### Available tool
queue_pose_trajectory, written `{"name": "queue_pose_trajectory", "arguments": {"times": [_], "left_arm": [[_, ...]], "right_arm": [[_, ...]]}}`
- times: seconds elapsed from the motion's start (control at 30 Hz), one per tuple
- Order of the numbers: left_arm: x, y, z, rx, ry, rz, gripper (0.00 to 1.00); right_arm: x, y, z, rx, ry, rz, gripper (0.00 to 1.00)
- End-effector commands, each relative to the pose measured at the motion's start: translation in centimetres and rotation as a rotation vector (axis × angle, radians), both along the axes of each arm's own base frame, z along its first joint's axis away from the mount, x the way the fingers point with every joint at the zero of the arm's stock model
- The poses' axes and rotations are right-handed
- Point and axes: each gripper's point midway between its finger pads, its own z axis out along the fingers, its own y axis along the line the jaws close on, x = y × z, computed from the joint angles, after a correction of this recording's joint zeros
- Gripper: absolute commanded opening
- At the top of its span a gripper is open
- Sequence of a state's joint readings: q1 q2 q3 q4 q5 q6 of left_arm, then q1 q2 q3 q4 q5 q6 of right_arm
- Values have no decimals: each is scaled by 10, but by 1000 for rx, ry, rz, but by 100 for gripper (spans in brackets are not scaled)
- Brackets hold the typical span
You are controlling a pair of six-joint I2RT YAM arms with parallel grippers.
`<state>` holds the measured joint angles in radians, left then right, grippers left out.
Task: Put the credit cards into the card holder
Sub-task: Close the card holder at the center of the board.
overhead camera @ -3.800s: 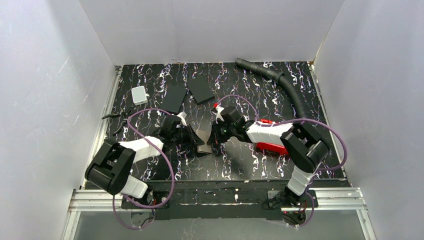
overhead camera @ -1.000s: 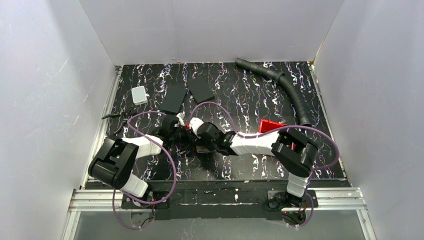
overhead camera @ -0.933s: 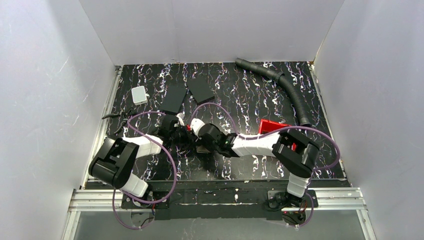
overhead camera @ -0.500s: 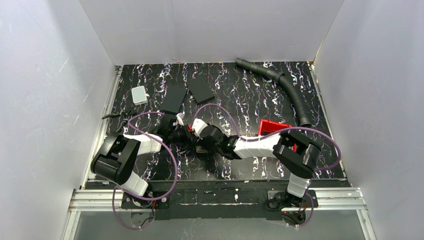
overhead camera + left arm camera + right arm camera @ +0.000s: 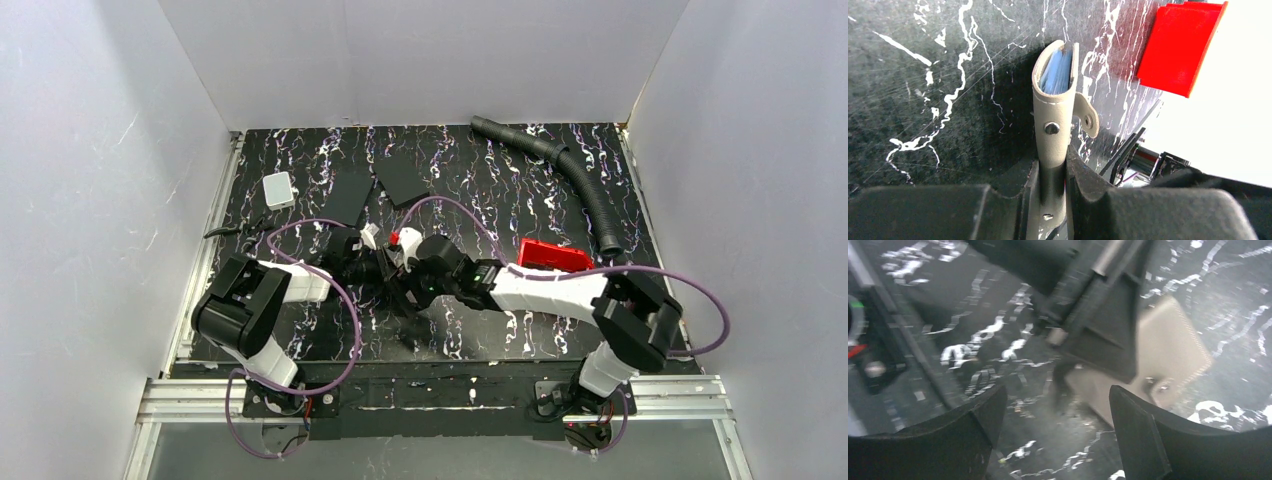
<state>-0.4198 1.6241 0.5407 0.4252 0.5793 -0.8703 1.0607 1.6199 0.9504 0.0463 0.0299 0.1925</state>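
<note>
My left gripper [image 5: 1053, 160] is shut on the card holder [image 5: 1054, 107], a taupe folded wallet held edge-on above the table, its snap tab hanging loose to the right. Thin bluish edges of the credit cards [image 5: 1055, 75] show inside the fold at its far end. In the right wrist view the card holder [image 5: 1168, 350] lies beyond my right gripper [image 5: 1057, 390], which stands open with only table between its fingers. From above, the left gripper [image 5: 383, 270] and right gripper [image 5: 412, 270] meet at mid-table, and the holder is mostly hidden beneath them.
A red tray [image 5: 553, 256] sits right of the grippers. Two black slabs [image 5: 349, 196] [image 5: 400, 180], a white box [image 5: 279, 189] and pliers [image 5: 232, 231] lie at the back left. A black corrugated hose [image 5: 580, 185] curves along the back right.
My right gripper has opened wide and drawn back a little from the card holder. The left gripper keeps its hold and has barely moved.
</note>
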Motion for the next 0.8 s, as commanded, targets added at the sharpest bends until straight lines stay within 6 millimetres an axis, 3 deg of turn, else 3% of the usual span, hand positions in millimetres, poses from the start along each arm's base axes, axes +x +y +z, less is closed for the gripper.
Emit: {"name": "queue_pose_trajectory", "arguments": {"times": [0.0,0.1,0.17,0.2,0.23,0.3,0.33,0.37,0.5,0.63,0.77], "left_arm": [[-23,27,-51,205,96,19,0],[-24,27,-52,207,103,22,0],[-26,27,-54,204,118,22,0],[-26,27,-54,203,120,20,0],[-26,27,-54,205,118,19,0],[-25,27,-55,205,117,18,0],[-25,26,-54,201,122,18,0],[-25,25,-54,198,123,16,0],[-24,23,-53,191,125,14,0],[-24,23,-52,189,125,15,0],[-24,23,-52,190,124,16,0]], "right_arm": [[-31,12,50,196,176,88,84],[0,-15,57,272,231,-84,82],[36,-48,51,362,287,-266,67],[51,-60,41,405,365,-325,51],[54,-62,34,415,408,-339,50],[63,-64,9,459,542,-349,56],[67,-64,-2,490,605,-353,55],[71,-61,-11,484,631,-349,46],[73,-44,-20,509,694,-308,31],[67,-35,-24,496,711,-284,26],[64,-35,-26,432,660,-289,29]]}}
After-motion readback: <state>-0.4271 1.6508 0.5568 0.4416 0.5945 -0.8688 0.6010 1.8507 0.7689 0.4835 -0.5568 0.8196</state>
